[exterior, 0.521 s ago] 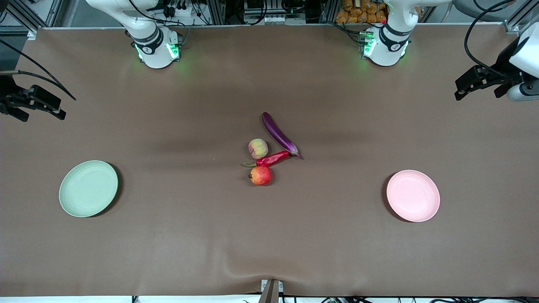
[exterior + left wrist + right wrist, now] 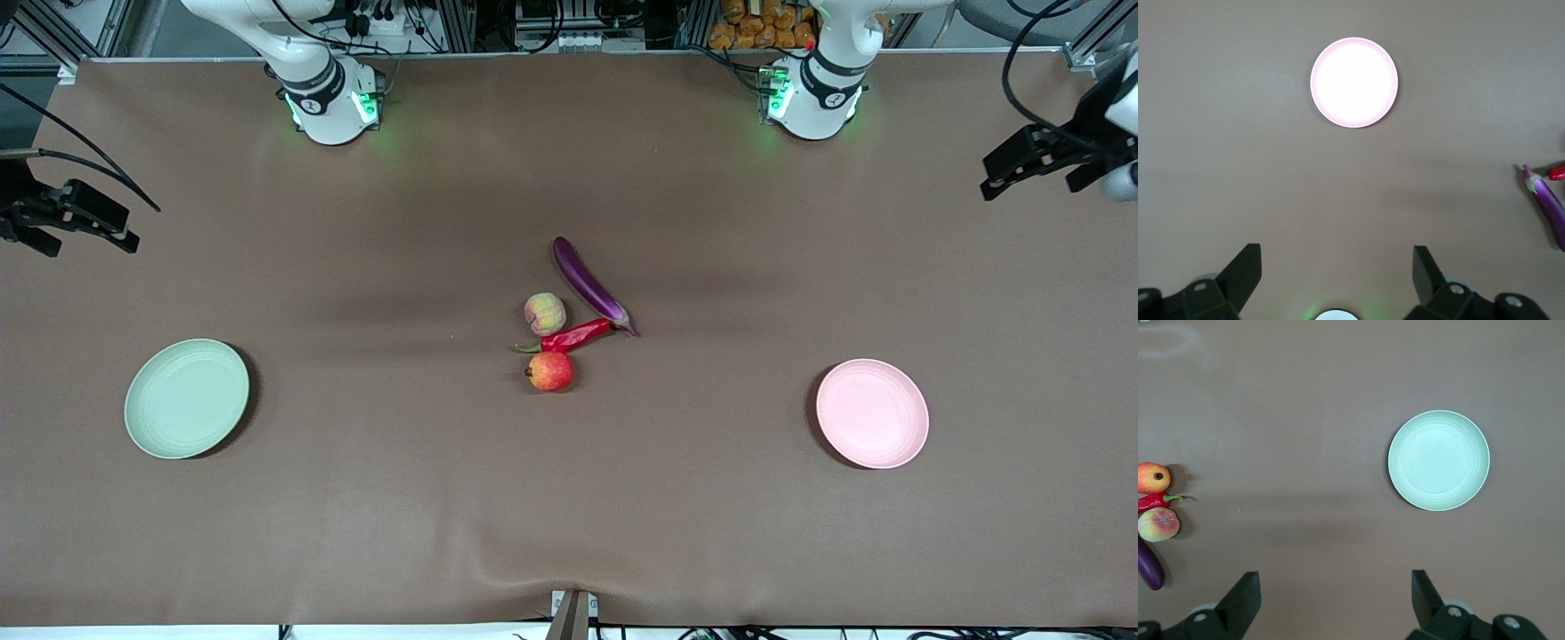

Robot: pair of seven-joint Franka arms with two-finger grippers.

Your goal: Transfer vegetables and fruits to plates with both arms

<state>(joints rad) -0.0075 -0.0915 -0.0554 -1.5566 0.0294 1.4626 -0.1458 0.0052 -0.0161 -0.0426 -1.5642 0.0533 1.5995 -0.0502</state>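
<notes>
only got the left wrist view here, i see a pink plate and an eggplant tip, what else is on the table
Observer: A green plate sits toward the right arm's end, with nothing on it.
Operator: any fruit
Observer: Yes, a peach and an apple lie mid-table beside the eggplant, with the chili pepper between them.
Operator: where's the right gripper
Observer: The right gripper hangs open at its end of the table, farther from the front camera than the green plate.
</notes>
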